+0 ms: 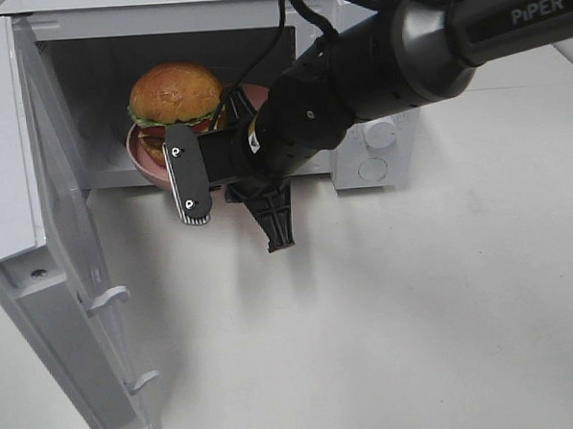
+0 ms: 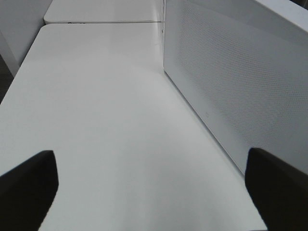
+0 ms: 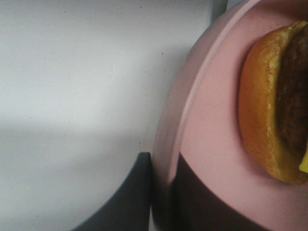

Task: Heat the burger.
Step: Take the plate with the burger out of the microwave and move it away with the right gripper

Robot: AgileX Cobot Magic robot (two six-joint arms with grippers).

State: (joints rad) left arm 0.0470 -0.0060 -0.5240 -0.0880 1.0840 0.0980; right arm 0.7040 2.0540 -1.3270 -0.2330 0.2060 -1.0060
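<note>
Right hand (image 3: 163,192): closed on the rim of the pink plate (image 3: 211,144), one finger (image 3: 130,197) under the lip and the other over it, as my wrist view shows; from above, the grip itself is hidden behind my forearm, and I reach in from the right across the microwave (image 1: 380,157) opening. Left hand (image 2: 154,192): open, empty, both fingers spread wide, parked over bare desk (image 2: 106,120) beside the microwave's perforated outer wall, well apart from the work. Plate: sits at the mouth of the cavity, its near edge at or just past the sill; I cannot tell whether its underside rests on the cavity floor or hangs in my grip. Burger (image 1: 175,100): stands on the plate, inside the front of the cavity, toward its left half. Door (image 1: 74,283): swung fully open on the left. Risks, in my judgement: the pinch is on one edge only, so a quick push or a tilt could slide the burger toward the far rim or topple its stack; letting go with the plate short of full seating could leave it overhanging the sill and foul the door on closing; my wrist stands near the right side of the opening and could knock it. Orientation: burger upright, bun dome up, layers level; being round, it has no long axis beyond its vertical stack.
</note>
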